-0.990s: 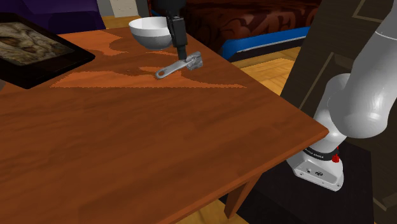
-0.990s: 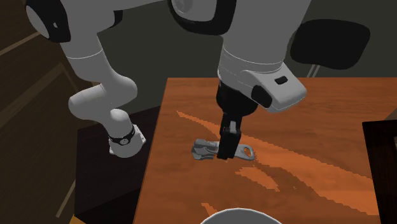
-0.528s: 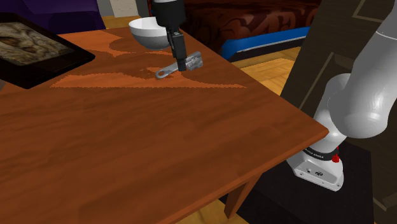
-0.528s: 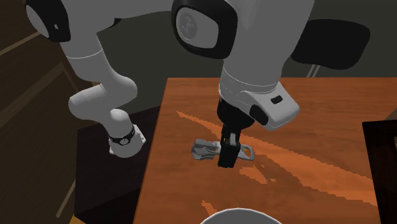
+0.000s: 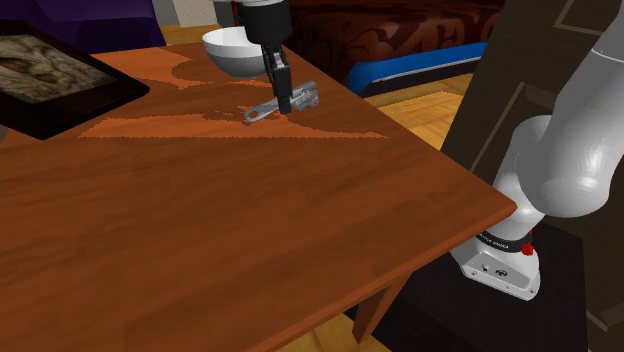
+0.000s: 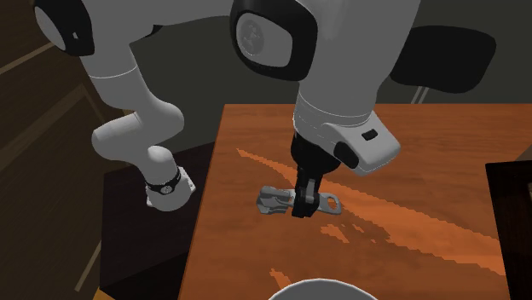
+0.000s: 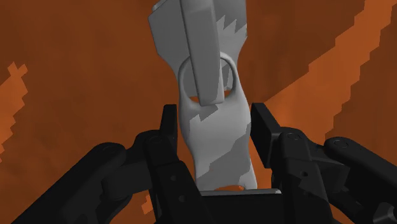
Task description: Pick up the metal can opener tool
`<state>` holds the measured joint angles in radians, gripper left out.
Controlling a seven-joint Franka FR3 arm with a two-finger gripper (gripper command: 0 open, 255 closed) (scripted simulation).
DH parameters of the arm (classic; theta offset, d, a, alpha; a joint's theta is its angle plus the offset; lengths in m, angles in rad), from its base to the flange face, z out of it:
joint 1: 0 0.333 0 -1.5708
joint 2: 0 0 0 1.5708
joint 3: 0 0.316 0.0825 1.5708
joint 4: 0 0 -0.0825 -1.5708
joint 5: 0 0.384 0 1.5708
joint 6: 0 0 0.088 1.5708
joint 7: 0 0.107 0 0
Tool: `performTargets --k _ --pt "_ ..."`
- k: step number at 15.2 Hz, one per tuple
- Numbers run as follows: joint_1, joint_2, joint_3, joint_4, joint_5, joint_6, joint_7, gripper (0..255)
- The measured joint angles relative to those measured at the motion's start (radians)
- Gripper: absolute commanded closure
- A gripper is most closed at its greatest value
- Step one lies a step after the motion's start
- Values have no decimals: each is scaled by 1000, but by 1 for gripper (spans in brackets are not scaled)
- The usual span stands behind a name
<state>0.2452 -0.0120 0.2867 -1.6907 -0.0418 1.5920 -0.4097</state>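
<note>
The grey metal can opener [image 5: 307, 95] lies flat on the wooden table [image 5: 250, 220], near its far edge in the shoulder view. My black gripper [image 5: 284, 104] points straight down onto the opener's middle and is open around it. From the wrist, the opener's [image 7: 213, 121] narrow handle sits between my two fingers [image 7: 168, 130], my gripper [image 7: 216, 137] still open around it, the wider head lying past the fingertips. In the second exterior view, my gripper [image 6: 301, 210] stands on the can opener [image 6: 273, 200], which rests on the tabletop.
A white bowl [image 5: 233, 50] stands just behind the opener. A dark framed picture [image 5: 55, 75] lies at the table's far left. My arm's stand [image 5: 500, 262] is off the table's right corner. A dark chair [image 6: 443, 55] stands beyond the table.
My gripper came down around the can opener's middle with its fingers apart. The opener has stayed on the table.
</note>
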Motion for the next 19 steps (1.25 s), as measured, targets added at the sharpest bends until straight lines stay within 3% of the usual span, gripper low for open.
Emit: performTargets --k 4,19 --pt "0 1 0 8 0 -7 -1 255" --pt "8 59 7 271 -17 -215 4 255"
